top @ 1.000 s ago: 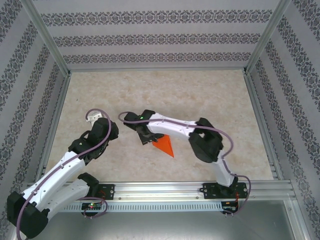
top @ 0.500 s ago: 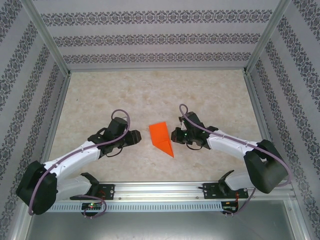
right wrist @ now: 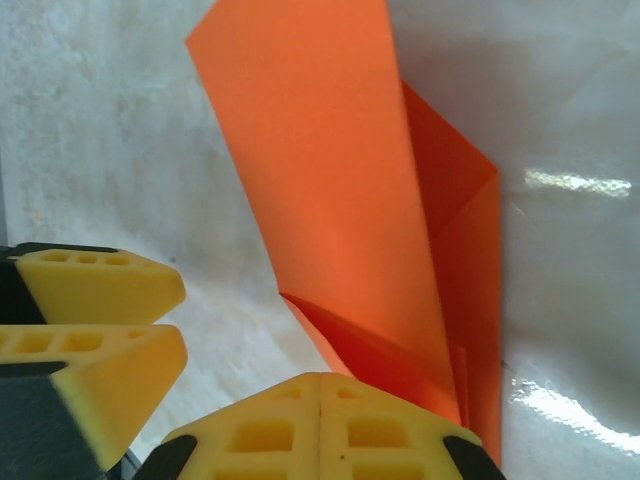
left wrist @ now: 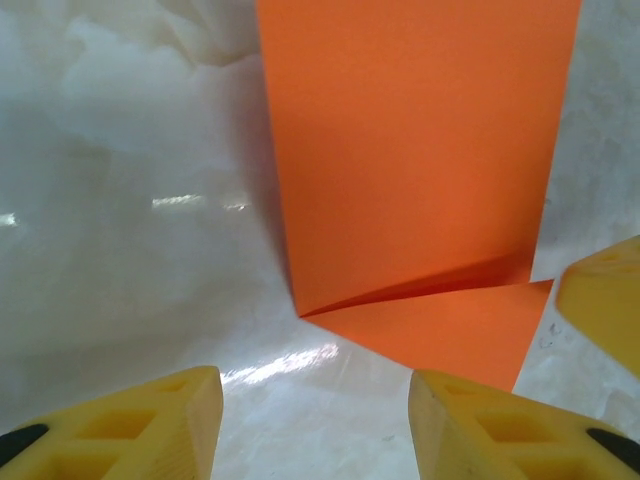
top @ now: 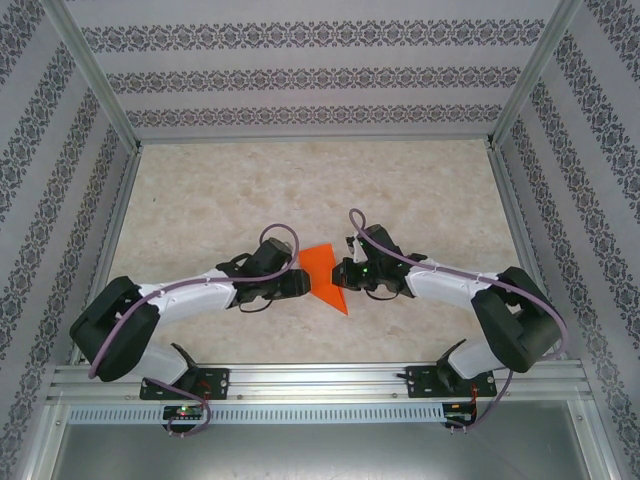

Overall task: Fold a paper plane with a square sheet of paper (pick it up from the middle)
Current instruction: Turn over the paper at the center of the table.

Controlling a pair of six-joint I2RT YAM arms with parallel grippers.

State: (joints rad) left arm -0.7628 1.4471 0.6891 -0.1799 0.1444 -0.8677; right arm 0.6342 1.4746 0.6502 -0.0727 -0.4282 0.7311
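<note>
Your right pincer is pressed together at the edge of the thin bright orange folded sheet of paper, which lies on the beige marbled tabletop between the two arms with one flap lifted off the layer beneath. I cannot tell whether any paper is nipped between those tips, and if none is, a pull would likely skate the whole sheet over the glossy surface and skew the fold. Your left pincer is spread and empty just short of the opposite edge, so a low approach could snag the loose corner and crumple the crease.
</note>
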